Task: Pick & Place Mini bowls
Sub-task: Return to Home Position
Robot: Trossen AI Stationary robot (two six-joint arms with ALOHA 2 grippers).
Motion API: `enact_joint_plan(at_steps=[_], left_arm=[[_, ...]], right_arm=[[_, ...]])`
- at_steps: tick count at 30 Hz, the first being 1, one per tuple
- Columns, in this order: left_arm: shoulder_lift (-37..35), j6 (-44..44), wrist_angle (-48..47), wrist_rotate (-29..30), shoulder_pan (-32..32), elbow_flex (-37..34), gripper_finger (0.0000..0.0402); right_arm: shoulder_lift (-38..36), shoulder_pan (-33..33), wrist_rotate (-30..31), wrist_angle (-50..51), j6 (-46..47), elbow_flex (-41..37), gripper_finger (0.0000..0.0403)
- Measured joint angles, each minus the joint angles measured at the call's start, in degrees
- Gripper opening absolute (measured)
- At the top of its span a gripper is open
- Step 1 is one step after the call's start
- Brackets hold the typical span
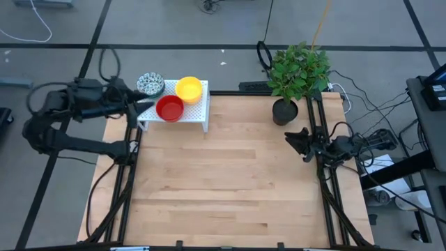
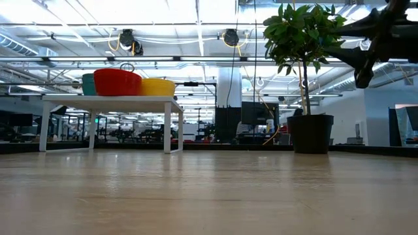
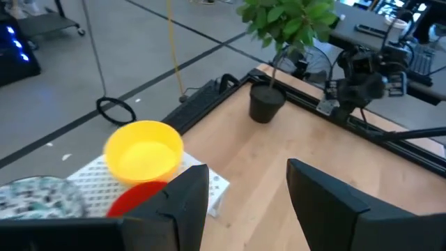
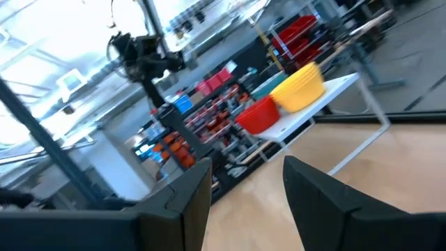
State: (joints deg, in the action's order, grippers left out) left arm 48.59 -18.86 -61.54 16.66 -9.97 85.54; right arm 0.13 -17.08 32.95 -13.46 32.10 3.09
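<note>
Three mini bowls sit on the white perforated rack (image 1: 196,111) at the table's far left: a blue-speckled white one (image 1: 150,84), a yellow one (image 1: 189,88) and a red one (image 1: 169,109). My left gripper (image 1: 145,106) hovers open at the rack's left end, just left of the red bowl. In the left wrist view its fingers (image 3: 247,202) stand apart above the table, and one finger partly hides the red bowl (image 3: 129,199); the yellow bowl (image 3: 143,150) shows clearly. My right gripper (image 1: 296,141) is open and raised at the table's right side, facing the rack (image 4: 327,97).
A black pot with a green leafy plant (image 1: 285,111) stands at the far right of the table, just beyond my right gripper. The wooden tabletop (image 1: 230,188) stretches from the rack toward the near edge. Cables lie on the floor beyond the far edge.
</note>
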Motion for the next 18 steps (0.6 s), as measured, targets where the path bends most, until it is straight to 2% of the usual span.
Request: enact_joint_plan(at_steps=[8, 18], left_arm=[[-0.6, -1.4, 14.8, -0.1, 4.0, -13.6, 0.0198], [-5.8, -3.9, 44.3, 0.0, 10.0, -34.5, 0.0198]], right_arm=[[0.0, 7.1, 0.0, 0.0, 0.0, 0.0, 0.0165], [0.0, 17.5, 0.0, 0.0, 0.0, 0.0, 0.0165]])
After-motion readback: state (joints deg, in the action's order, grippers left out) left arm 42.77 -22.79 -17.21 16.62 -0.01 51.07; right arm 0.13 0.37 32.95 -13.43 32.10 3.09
